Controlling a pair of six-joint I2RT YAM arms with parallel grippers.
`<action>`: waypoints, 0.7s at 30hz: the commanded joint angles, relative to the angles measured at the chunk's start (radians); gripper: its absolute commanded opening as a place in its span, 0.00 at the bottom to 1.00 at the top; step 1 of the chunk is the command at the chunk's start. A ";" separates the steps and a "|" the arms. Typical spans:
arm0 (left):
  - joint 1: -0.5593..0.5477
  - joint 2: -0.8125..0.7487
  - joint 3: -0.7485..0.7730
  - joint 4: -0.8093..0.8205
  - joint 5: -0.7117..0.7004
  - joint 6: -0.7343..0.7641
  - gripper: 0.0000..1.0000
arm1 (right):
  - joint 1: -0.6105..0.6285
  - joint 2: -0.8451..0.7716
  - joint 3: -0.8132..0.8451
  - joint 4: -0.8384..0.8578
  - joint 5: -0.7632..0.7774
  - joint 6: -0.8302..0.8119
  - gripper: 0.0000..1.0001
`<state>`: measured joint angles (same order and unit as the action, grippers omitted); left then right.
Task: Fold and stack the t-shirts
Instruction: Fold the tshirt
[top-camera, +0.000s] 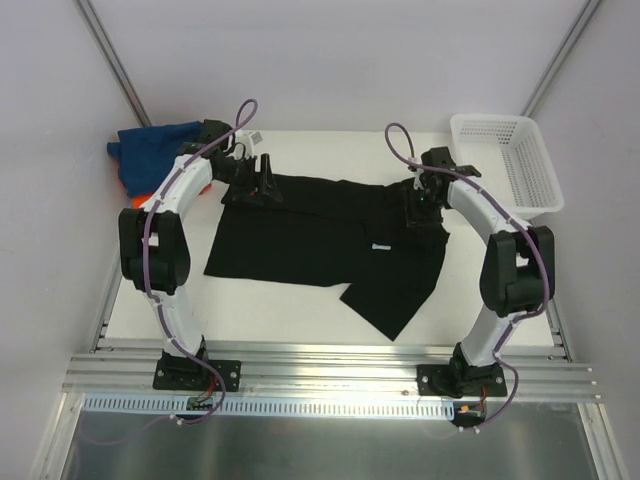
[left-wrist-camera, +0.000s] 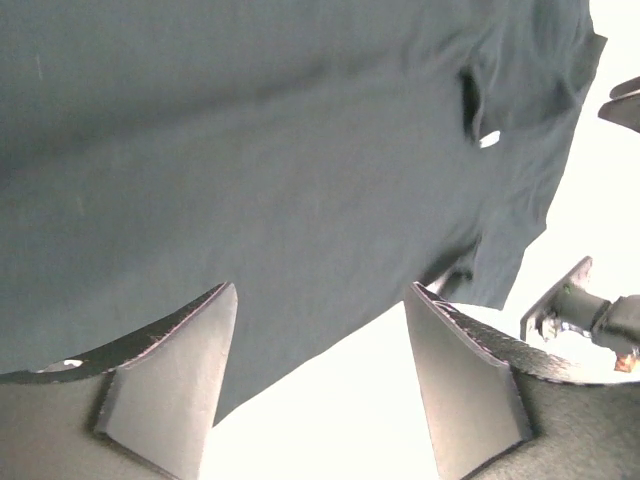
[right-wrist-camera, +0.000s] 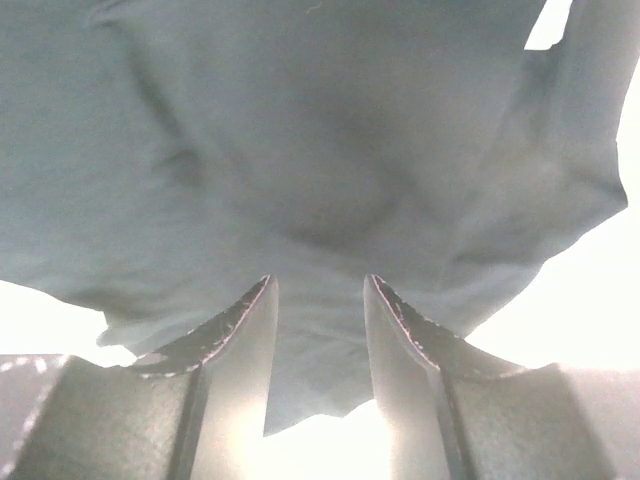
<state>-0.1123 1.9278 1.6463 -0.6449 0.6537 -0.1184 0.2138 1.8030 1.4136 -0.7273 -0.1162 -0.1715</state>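
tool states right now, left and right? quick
Left tool: open, holding nothing, at the edge of the black t-shirt.
Right tool: open, holding nothing, above the shirt.

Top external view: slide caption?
Left arm and right arm over spread black t-shirt; blue shirt, orange shirt piled far left.

No readable text in any view. Only candidate is the small white tag on the black t-shirt. From the top camera it's a blank pale sliver, too small for letters. From the left wrist camera it's a blown-out white speck. Nothing legible there.
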 joint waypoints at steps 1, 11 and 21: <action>0.029 -0.114 -0.088 -0.054 0.017 0.035 0.67 | 0.024 -0.151 -0.100 -0.066 -0.103 0.062 0.43; 0.048 -0.309 -0.368 -0.137 -0.072 0.095 0.67 | 0.137 -0.384 -0.453 -0.020 -0.209 0.170 0.43; 0.049 -0.254 -0.369 -0.136 -0.086 0.105 0.68 | 0.090 -0.357 -0.449 0.055 -0.174 0.198 0.44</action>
<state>-0.0700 1.6489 1.2488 -0.7681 0.5663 -0.0349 0.3283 1.4521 0.9367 -0.7082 -0.2924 -0.0048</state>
